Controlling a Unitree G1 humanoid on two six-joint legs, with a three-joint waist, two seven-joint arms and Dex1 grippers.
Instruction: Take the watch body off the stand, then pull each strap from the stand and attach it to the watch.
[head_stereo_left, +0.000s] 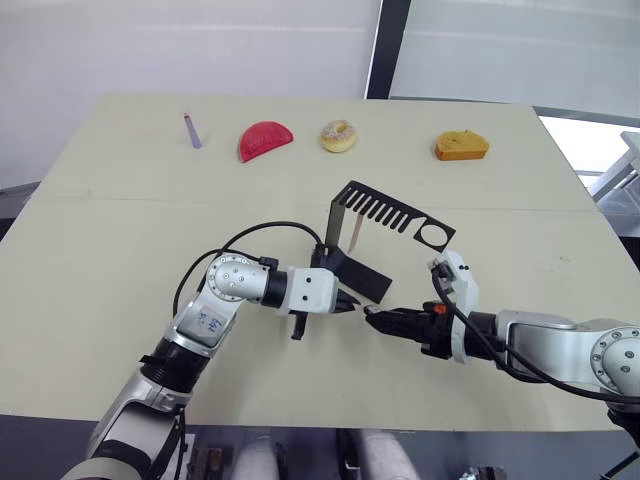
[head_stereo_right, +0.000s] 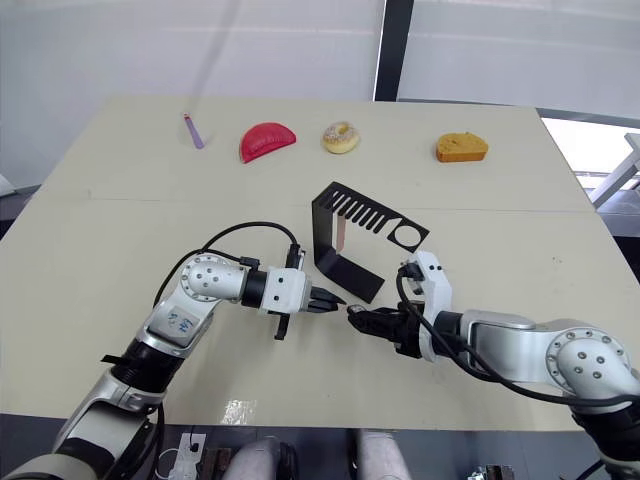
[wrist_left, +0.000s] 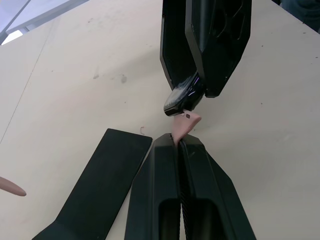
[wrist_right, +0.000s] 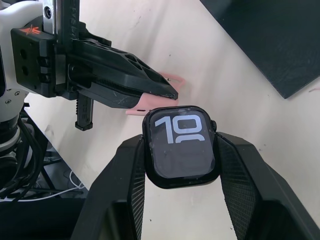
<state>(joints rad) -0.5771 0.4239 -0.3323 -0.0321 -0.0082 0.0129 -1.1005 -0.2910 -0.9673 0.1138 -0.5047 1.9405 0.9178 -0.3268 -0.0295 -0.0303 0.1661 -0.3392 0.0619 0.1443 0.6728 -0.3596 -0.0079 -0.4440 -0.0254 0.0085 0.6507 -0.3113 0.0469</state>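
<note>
Standing at the pale table's (head_stereo_left: 100, 300) centre, one black bent sheet-metal stand (head_stereo_left: 372, 222) shows a comb-slotted arm and a ring hole. At its six o'clock, the right gripper (wrist_right: 180, 150) grasps one glossy black rounded-square watch body (wrist_right: 181, 145) showing pale digits. The left gripper (wrist_left: 178, 142) is clenched on one matte pink strap (wrist_left: 184, 123); another strap (head_stereo_left: 354, 236) hangs from the stand.
</note>
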